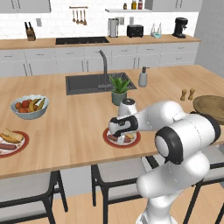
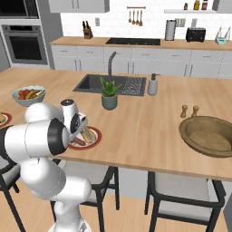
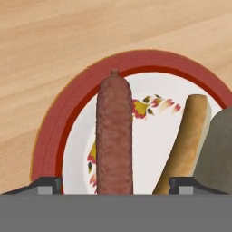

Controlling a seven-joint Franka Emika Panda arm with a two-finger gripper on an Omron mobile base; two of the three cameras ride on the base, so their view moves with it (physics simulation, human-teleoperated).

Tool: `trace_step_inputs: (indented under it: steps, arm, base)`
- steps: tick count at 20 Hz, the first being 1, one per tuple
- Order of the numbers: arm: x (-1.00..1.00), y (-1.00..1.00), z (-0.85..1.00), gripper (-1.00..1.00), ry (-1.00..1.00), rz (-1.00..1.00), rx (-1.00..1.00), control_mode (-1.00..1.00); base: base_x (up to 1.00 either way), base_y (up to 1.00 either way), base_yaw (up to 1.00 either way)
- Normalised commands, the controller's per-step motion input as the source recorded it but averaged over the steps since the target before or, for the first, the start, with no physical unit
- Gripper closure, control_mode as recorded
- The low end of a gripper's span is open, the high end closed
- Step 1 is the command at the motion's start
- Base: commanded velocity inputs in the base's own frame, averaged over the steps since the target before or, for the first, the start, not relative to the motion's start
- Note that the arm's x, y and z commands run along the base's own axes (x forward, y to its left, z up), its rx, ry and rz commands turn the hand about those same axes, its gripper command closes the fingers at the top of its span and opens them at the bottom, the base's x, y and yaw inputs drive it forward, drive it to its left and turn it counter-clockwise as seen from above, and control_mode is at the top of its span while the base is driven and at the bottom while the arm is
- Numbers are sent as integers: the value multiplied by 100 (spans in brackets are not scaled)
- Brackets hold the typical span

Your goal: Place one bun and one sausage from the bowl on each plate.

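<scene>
In the left base view your tool (image 1: 124,133) hangs low over the red-rimmed white plate (image 1: 111,140) at the near edge of the pale wooden counter (image 1: 65,131), where sausage and bun belong.

In the right base view the wide brown wooden bowl (image 2: 209,135) sits far right, apparently emptied.

In the hand view the reddish-brown sausage (image 3: 114,136) lies between spread jaws, released beside the tan bun (image 3: 188,140).

Fruit bowl (image 1: 29,107), potted plant (image 1: 119,90) beside sink (image 1: 87,82).
</scene>
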Motion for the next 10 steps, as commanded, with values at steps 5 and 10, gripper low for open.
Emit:
trace_step_inputs:
  steps: [5,10]
  arm:
    - [-1,-4,0,-100,1,0,1,-100]
    - [-30,4,87,-100,-9,0,0,-100]
  base:
    - [0,0,0]
    - [0,0,0]
